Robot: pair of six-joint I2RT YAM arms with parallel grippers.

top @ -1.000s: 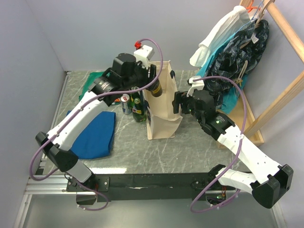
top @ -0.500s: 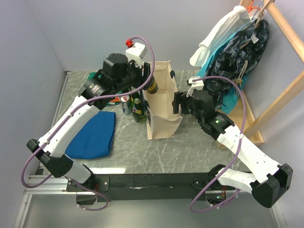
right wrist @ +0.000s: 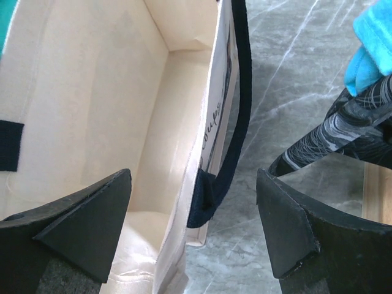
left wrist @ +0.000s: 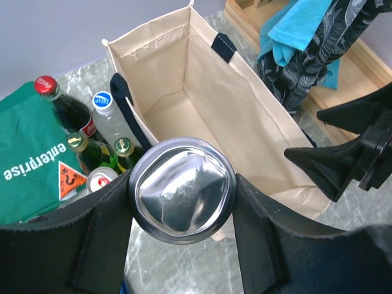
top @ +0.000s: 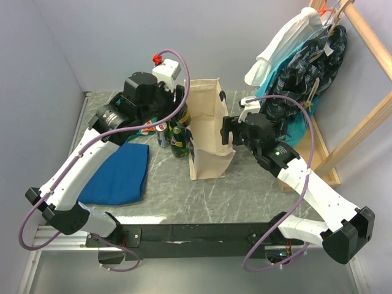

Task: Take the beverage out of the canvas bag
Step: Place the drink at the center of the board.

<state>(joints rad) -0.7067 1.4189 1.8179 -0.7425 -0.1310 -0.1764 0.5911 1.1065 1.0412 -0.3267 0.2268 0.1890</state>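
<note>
Left gripper (left wrist: 182, 199) clamps the beverage can (left wrist: 182, 197), raised at the canvas bag's (top: 208, 147) left rim; bottles (top: 174, 138) crowd that side. Right gripper (right wrist: 193, 177) stands open astride the bag's right wall and navy handle (right wrist: 237, 122)

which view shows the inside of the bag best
Left wrist: it looks down into the bag to its bare floor. Right wrist shows one inner corner and a handle; top external mostly shows its inside, but small.

"enterprise", slightly tilted, on green cloth (left wrist: 30, 141); canvas bag (right wrist: 92, 92) print perhaps "cups".
</note>
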